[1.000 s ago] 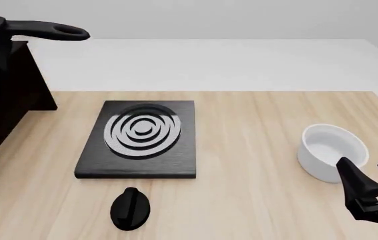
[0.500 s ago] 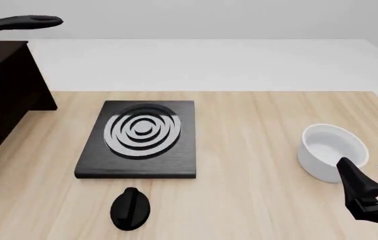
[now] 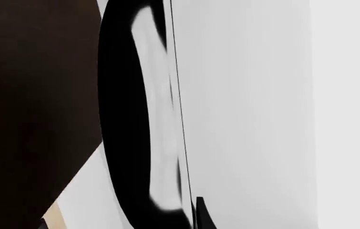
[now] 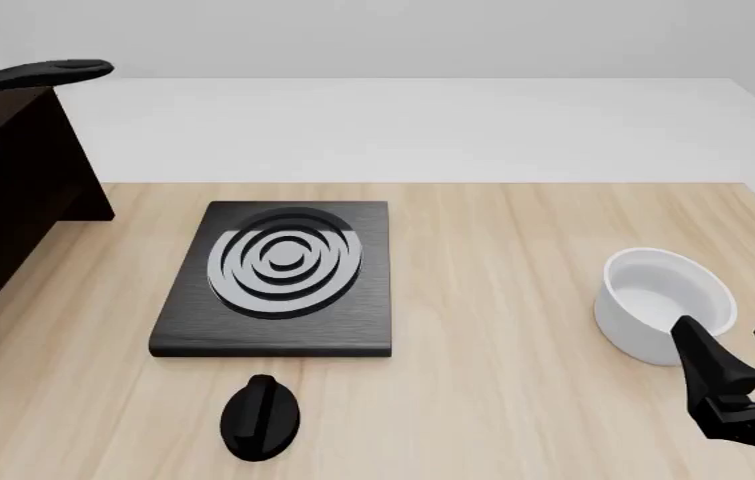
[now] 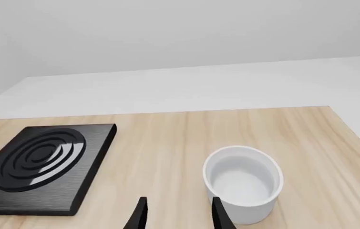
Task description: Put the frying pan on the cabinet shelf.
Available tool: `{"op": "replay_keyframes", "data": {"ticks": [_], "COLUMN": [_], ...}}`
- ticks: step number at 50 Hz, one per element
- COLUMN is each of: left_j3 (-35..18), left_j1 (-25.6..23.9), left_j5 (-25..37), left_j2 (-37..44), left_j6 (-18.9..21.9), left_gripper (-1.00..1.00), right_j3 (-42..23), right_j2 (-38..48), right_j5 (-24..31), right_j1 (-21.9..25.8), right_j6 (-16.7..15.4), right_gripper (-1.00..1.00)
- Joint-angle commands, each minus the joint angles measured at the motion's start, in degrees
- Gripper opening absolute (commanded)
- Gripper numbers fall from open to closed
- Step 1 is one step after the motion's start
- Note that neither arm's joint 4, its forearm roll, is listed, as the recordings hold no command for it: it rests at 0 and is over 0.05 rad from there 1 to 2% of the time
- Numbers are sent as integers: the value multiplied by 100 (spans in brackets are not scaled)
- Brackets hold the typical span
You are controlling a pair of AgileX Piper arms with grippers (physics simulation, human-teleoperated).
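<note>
The frying pan's black body, seen edge-on, sticks out to the right above the top of the dark cabinet at the far left. The pan body is to the right of my left gripper in the front view. In the left wrist view the frying pan fills the middle, seen edge-on, black with a glossy pale inside, next to the dark brown cabinet board. My left gripper is mostly out of sight and appears shut on the pan. My right gripper is open and empty, low beside the white bowl.
A square black stove plate with grey rings lies mid-table, also in the right wrist view. A black knob-like piece lies in front of it. The white bowl stands just beyond my right gripper.
The pan's body moved left, rose, then dropped back down close to the cabinet top. The right arm has not moved.
</note>
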Motion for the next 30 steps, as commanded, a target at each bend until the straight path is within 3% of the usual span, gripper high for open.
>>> {"op": "replay_keyframes", "data": {"ticks": [1,30], "left_j3": [90,333], "left_j1": [137,541], "left_j5": [-362,-924], "left_j2": [150,832], "left_j6": [-10,-159], "left_gripper": [-100,-100], "right_j3": [-10,-40], "right_j2": [-2,4], "right_j5": [30,68], "right_j1": [-8,-17], "right_j6": [-8,-77], "right_gripper": [100,100]}}
